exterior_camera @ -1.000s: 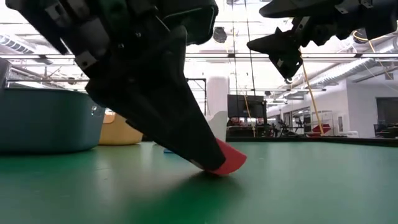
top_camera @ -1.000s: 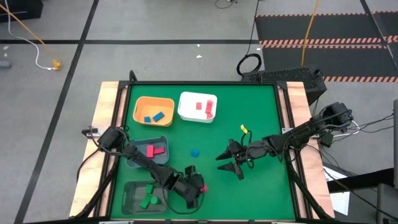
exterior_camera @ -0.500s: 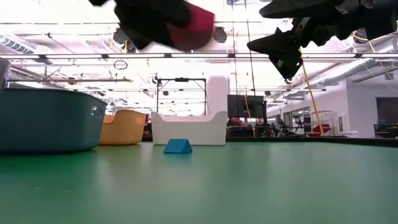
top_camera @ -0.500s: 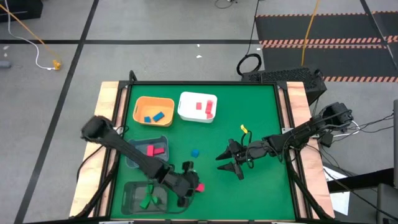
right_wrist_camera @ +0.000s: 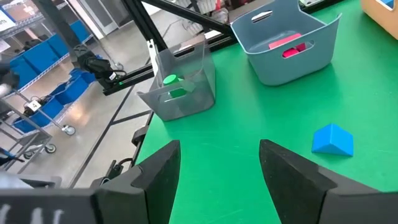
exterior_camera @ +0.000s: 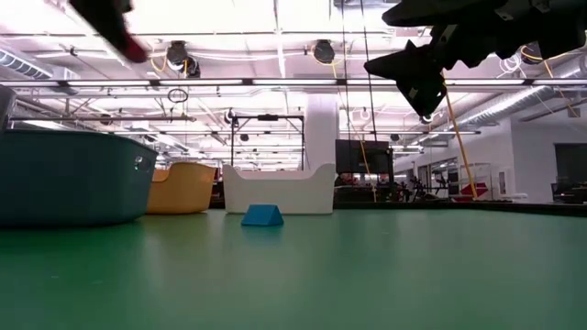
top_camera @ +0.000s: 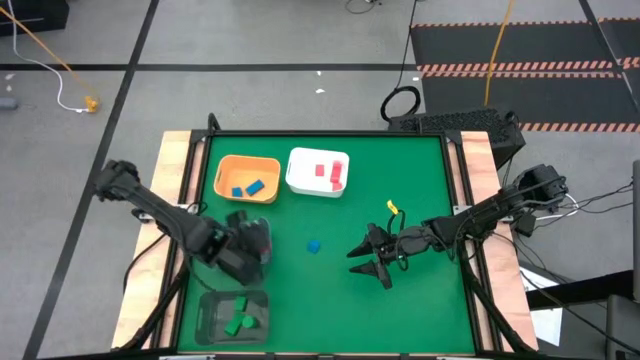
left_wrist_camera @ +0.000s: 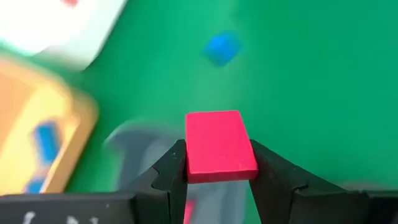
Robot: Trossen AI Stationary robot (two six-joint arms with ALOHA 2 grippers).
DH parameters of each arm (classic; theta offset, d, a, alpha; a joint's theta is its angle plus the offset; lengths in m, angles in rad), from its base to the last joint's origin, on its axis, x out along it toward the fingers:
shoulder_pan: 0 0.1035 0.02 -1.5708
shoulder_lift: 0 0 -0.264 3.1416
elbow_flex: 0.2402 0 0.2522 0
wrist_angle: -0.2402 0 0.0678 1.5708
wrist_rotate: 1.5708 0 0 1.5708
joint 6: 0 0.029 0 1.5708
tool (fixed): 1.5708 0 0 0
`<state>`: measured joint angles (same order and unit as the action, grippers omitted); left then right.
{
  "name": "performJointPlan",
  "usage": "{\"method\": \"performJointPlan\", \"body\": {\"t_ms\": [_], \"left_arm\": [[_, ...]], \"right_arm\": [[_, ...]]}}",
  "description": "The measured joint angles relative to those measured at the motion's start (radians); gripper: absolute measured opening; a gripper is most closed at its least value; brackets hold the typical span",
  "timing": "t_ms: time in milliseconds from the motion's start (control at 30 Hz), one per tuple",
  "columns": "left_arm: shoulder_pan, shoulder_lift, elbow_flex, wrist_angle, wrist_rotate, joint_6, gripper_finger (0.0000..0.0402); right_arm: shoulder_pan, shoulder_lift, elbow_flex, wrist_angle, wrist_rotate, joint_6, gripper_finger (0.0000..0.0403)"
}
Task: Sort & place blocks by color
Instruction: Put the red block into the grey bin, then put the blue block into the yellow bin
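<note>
My left gripper (top_camera: 245, 250) is above the grey-blue bin (top_camera: 258, 226) at the table's left and is shut on a pink-red block (left_wrist_camera: 221, 146). It also shows at the top left of the low view (exterior_camera: 128, 41). My right gripper (top_camera: 375, 262) hangs open and empty above the table's right half, clear of everything. A blue block (top_camera: 314, 245) lies on the green mat between the two grippers; it also shows in the right wrist view (right_wrist_camera: 333, 140) and in the low view (exterior_camera: 262, 215). My left gripper pinches the pink-red block between its two fingers, on two opposite sides (left_wrist_camera: 188, 163). The block's flat face is toward the camera and its far end sticks out past the fingertips. It is lifted clear, over the grey-blue bin (left_wrist_camera: 140, 146).
An orange bin (top_camera: 248, 178) with blue blocks stands at the far left and a white bin (top_camera: 318, 172) with red blocks at the middle of the far edge. A clear bin (top_camera: 235, 315) with green blocks stands at the near left. The grey-blue bin (right_wrist_camera: 286, 43) holds pink blocks.
My left gripper has risen from the mat near the front edge with the pink-red block, lifted it clear, and gone toward the table's left and far edge, to above the grey-blue bin. It has stayed shut on the block.
</note>
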<state>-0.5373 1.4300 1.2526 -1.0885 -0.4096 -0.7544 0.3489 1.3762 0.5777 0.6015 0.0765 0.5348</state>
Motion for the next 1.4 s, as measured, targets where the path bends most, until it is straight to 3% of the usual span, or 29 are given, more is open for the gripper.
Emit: {"method": "performJointPlan", "body": {"t_ms": [133, 267, 533, 733, 1000, 1200, 1400], "left_arm": [[0.002, -0.038, -0.006, -0.203, -0.011, -0.182, 0.0135], [0.003, -0.058, -0.091, -0.259, -0.011, -0.352, 0.015], [0.006, -0.122, -0.4, 0.058, 0.017, -0.496, 0.0141], [0.041, -0.196, -0.53, 0.302, 0.063, -0.539, 0.0149], [0.106, -0.234, -0.544, 0.297, 0.155, -0.636, 0.0156], [0.177, -0.248, -0.544, 0.283, 0.244, -0.734, 0.0194], [0.243, -0.387, -0.544, 0.268, 0.199, -0.737, 0.0227]], "right_arm": [[0.0, 0.0, 0.0, 0.0, 0.0, 0.0, 0.021], [0.0, 0.0, 0.0, -0.002, 0.0, 0.0, 0.021], [0.0, 0.0, 0.0, 0.0, 0.0, 0.0, 0.021], [0.0, 0.0, 0.0, -0.001, 0.0, 0.0, 0.021], [0.0, 0.0, 0.0, 0.0, 0.0, 0.0, 0.021], [0.0, 0.0, 0.0, 0.0, 0.0, 0.0, 0.021], [0.0, 0.0, 0.0, 0.0, 0.0, 0.0, 0.021]]}}
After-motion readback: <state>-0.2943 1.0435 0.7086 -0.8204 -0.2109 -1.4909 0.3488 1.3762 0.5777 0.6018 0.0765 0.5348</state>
